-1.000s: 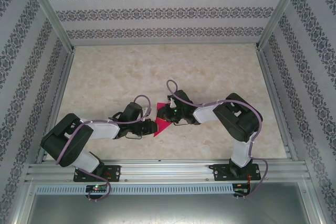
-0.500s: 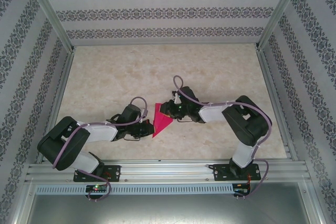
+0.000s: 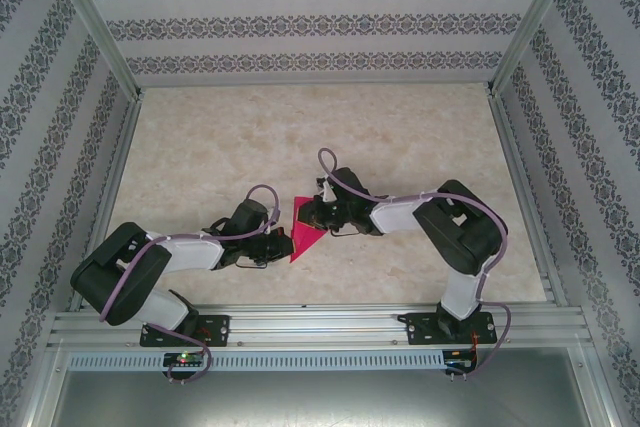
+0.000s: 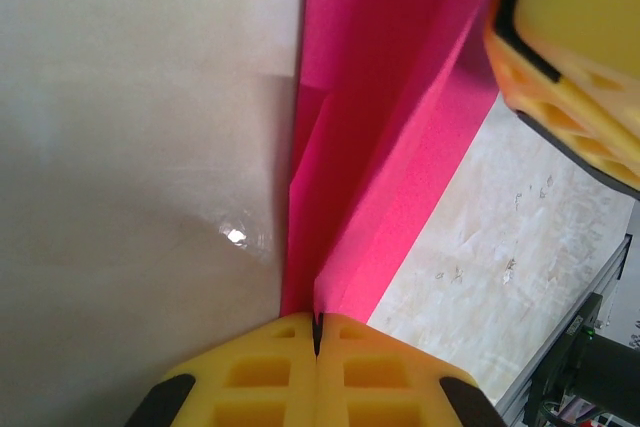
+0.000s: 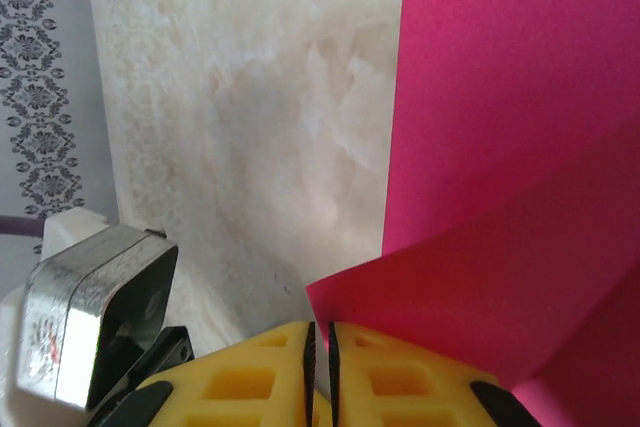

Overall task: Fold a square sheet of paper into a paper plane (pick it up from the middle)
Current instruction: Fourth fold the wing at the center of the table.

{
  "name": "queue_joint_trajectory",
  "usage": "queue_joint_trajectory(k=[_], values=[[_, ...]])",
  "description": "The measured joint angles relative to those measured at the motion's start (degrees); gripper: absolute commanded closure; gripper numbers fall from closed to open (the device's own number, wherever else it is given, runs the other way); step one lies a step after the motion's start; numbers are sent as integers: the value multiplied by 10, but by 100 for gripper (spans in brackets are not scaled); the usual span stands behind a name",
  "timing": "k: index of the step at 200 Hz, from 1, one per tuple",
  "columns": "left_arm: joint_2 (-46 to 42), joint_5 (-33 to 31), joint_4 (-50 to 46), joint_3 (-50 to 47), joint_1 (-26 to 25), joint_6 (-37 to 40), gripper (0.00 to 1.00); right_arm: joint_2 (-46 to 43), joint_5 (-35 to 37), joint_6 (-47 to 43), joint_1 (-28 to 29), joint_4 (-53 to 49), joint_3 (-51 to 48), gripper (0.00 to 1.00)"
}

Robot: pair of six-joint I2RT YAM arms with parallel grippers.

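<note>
The square sheet of paper (image 3: 303, 232) is magenta and partly folded, lying on the marble tabletop between my two grippers. My left gripper (image 3: 283, 244) is at its near-left edge. In the left wrist view, the left gripper (image 4: 318, 325) is shut on a raised fold of the paper (image 4: 390, 127). My right gripper (image 3: 311, 215) is at the far side of the paper. In the right wrist view, the jaws of the right gripper (image 5: 320, 335) are nearly together with nothing visible in the narrow slit. A lifted flap of the paper (image 5: 500, 147) rises just beyond them. No finished paper plane is in view.
A yellow finger of the right gripper (image 4: 570, 57) hangs over the paper's far end. The left arm's silver camera housing (image 5: 95, 317) is close by the right jaws. An aluminium rail (image 3: 320, 322) runs along the near edge, and patterned walls (image 3: 320, 22) close in the table.
The left gripper closed onto the paper's fold. The right gripper drew back to the right, returned to the paper's far edge, and its jaws narrowed. The paper shifted only slightly.
</note>
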Motion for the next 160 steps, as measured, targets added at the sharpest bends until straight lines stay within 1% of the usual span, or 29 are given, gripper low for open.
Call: queue_joint_trajectory(k=[44,67,92,133,160], values=[[2,0,5,-1,0,0,100,51,-4,0,0,-5,28,87],[-4,0,9,-7,0,2,90,54,0,-1,1,-25,35,88],[-27,0,-25,-8,0,16,86,54,4,-2,6,-41,41,88],[-99,0,-101,-9,0,40,90,54,7,-4,8,-49,44,88],[-89,7,-122,-9,0,49,90,54,7,-4,8,-49,44,88]])
